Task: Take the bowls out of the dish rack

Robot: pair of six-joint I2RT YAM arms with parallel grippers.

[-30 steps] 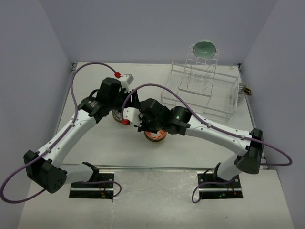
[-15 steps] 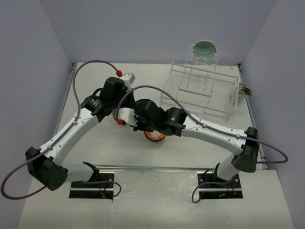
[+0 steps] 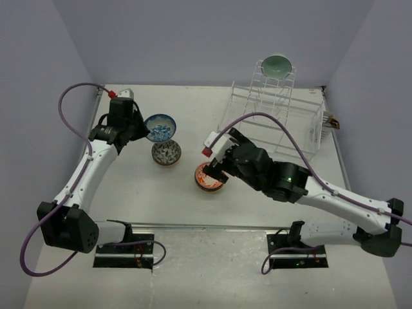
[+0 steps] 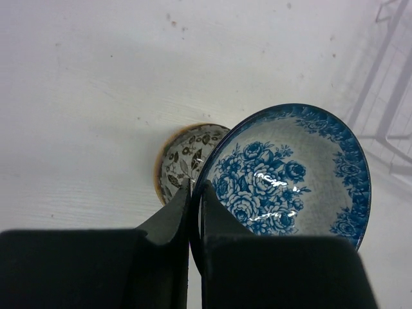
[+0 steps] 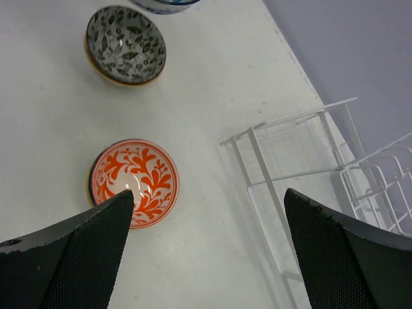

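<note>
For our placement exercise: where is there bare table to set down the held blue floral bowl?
Bare: back strip between blue floral bowl and white wire dish rack; near patch in front of the grey leaf-patterned bowl. Crowded: around it and the orange patterned bowl.

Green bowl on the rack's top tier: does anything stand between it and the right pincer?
Only the dish rack itself: its low wire frame and ladder tier lie between the open right pincer, which hangs over the orange bowl, and the green bowl perched on top. Nothing visible covers the green bowl from above.
</note>
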